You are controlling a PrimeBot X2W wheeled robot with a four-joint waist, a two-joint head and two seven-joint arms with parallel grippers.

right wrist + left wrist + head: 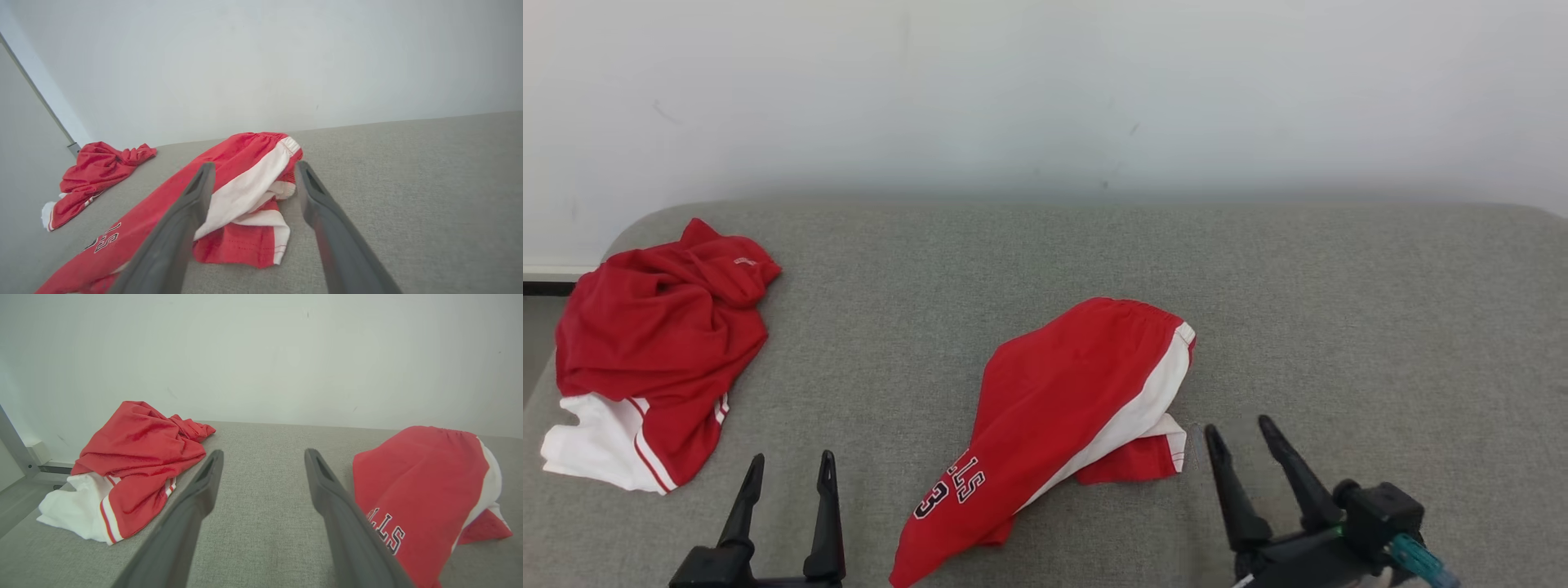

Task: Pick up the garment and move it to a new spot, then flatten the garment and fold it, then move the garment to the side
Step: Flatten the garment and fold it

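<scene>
The garment (1078,392), red shorts with a white side stripe and dark lettering, lies crumpled in the middle of the grey padded surface (1356,327). It also appears in the left wrist view (416,477) and the right wrist view (245,153). My right gripper (1240,426) is open just right of the garment's white-hemmed corner, holding nothing. Along its fingers (255,164) that corner lies between and just beyond the tips. My left gripper (792,457) stands open and empty to the garment's left, over bare fabric (263,452).
A second red and white garment (662,343) lies bunched at the surface's far left corner, also in the left wrist view (139,449) and right wrist view (98,171). A pale wall (1045,98) rises behind. The surface drops off at its left edge (539,384).
</scene>
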